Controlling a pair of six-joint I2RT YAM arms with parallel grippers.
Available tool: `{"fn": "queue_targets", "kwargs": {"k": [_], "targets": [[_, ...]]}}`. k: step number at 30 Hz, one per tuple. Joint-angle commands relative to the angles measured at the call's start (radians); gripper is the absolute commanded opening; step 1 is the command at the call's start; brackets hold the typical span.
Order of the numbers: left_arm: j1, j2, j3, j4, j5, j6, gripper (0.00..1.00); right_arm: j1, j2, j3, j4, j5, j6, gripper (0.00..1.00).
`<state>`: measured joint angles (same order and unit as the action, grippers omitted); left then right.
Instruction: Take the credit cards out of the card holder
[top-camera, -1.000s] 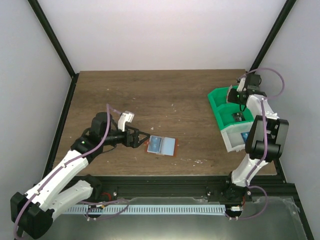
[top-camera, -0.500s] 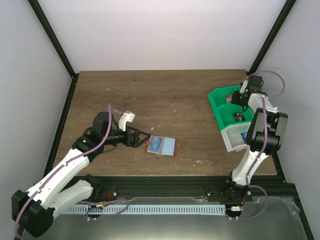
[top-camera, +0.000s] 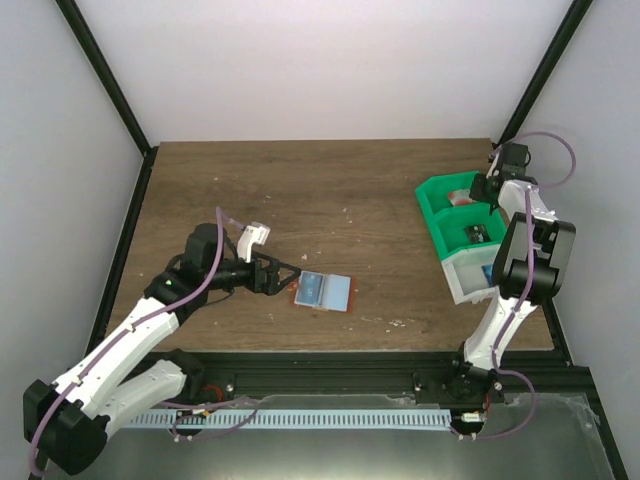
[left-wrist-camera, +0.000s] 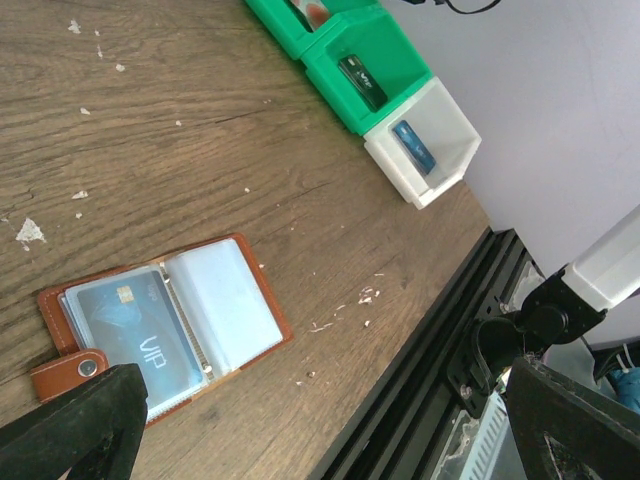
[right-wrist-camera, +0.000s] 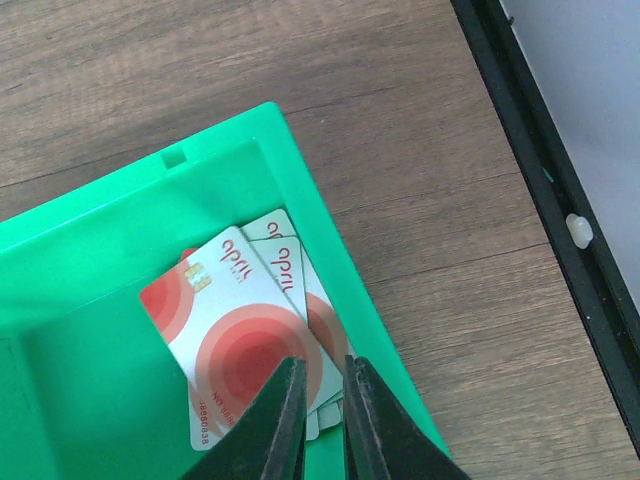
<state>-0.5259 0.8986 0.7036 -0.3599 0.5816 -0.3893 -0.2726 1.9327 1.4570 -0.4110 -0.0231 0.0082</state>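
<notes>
Overhead view of a brown wooden table (top-camera: 330, 190) with a robot arm at each near corner. The card holder (top-camera: 323, 291) lies open and flat near the middle of the table, closer to the front edge. The left tool (top-camera: 283, 277) hovers just beside its left edge with its fingers spread wide, gripping nothing. The left wrist view shows one blue card (left-wrist-camera: 130, 330) marked "VIP" in the holder's left sleeve; the right sleeve looks pale and bare. At the table's right edge stand three bins in a row – two green, one white. The far green bin (right-wrist-camera: 90, 300) holds a small stack of red-and-white credit cards (right-wrist-camera: 250, 340). The right tool (right-wrist-camera: 318, 410) hangs directly above them, its fingers almost pressed together, nothing seen between them. The middle green bin (left-wrist-camera: 395, 55) holds a dark card (left-wrist-camera: 362, 80) – the white bin (left-wrist-camera: 440, 170) a blue one (left-wrist-camera: 412, 145)
</notes>
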Motion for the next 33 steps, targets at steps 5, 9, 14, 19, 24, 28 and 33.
{"fn": "queue_targets", "kwargs": {"k": [5,9,14,19,24,28,33], "targets": [[0.005,0.006,-0.009,0.006,-0.036,0.0,1.0,-0.006,-0.031,0.046,-0.022,-0.023,0.055,0.13],[0.004,0.027,-0.001,-0.01,-0.06,0.0,1.0,0.018,-0.081,0.037,-0.025,-0.082,0.117,0.16],[0.004,0.094,0.01,-0.026,-0.057,-0.005,1.0,0.077,-0.146,0.012,-0.072,-0.113,0.214,0.21],[0.004,0.196,0.022,-0.001,-0.068,-0.055,1.0,0.16,-0.256,-0.097,-0.075,-0.168,0.309,0.24],[0.004,0.273,0.018,0.04,-0.054,-0.075,0.95,0.283,-0.416,-0.222,-0.083,-0.149,0.382,0.28],[0.004,0.309,-0.027,0.157,-0.005,-0.131,0.92,0.388,-0.582,-0.368,-0.05,-0.189,0.46,0.3],[0.005,0.401,-0.062,0.247,-0.045,-0.165,0.91,0.562,-0.755,-0.534,-0.001,-0.188,0.582,0.31]]}}
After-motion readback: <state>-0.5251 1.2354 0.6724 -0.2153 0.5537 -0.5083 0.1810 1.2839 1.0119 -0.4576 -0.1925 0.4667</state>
